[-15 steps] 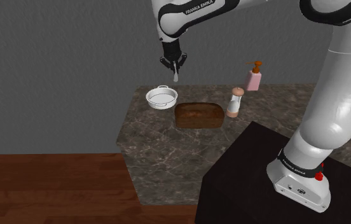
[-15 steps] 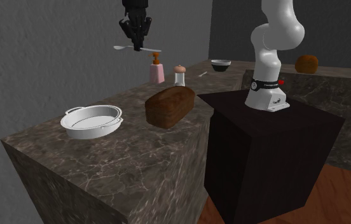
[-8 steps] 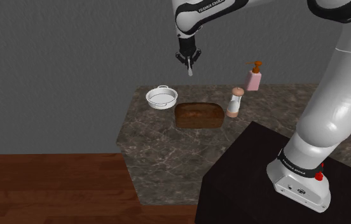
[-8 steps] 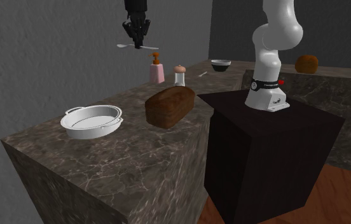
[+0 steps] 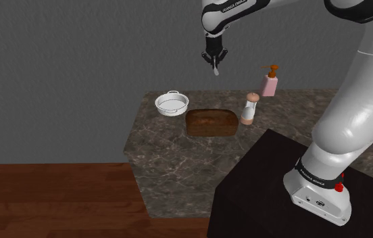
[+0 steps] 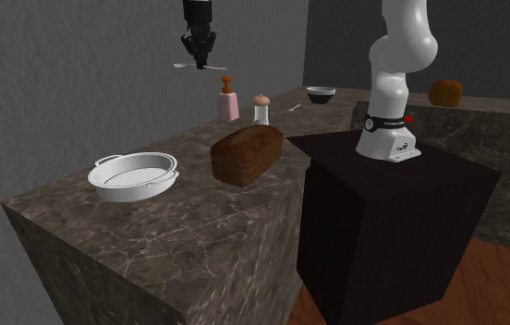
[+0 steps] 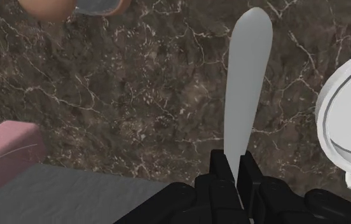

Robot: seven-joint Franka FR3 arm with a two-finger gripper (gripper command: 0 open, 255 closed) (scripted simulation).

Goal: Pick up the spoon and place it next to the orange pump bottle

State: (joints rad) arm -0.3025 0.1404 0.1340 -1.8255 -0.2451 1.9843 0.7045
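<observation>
In the wrist view we see the black gripper (image 7: pixel 236 167) closed on a plain grey spoon (image 7: pixel 248 76). Its 2 fingers (image 7: pixel 222 167) clasp the spoon near its middle from both sides, with nothing but the spoon between them. One end of the spoon runs straight out ahead of the fingertips to a rounded tip. Beneath it lies a dark stone counter (image 7: pixel 136 95) veined in white.

In the shoulder view the held spoon hangs in the upper middle of the frame, clear of the counter and against the grey wall (image 5: pixel 77 67). The pump bottle (image 5: pixel 269 84), pink with an orange pump, stands at the counter's far edge, to the right of the spoon and lower. The 2 are apart, with open air between them.

In the second exterior view the spoon lies level near the top of the frame, left of middle. It sits above the bottle and a little to its left, and it pokes out of the gripper on both sides.

On the counter we also see a small shaker (image 5: pixel 249 109) near the bottle and a brown loaf (image 5: pixel 211 122) in the middle. A white pan (image 5: pixel 171 103) with 2 handles sits to the left of the loaf. The arm's black stand (image 5: pixel 273 196) fills the lower right of the shoulder view.
</observation>
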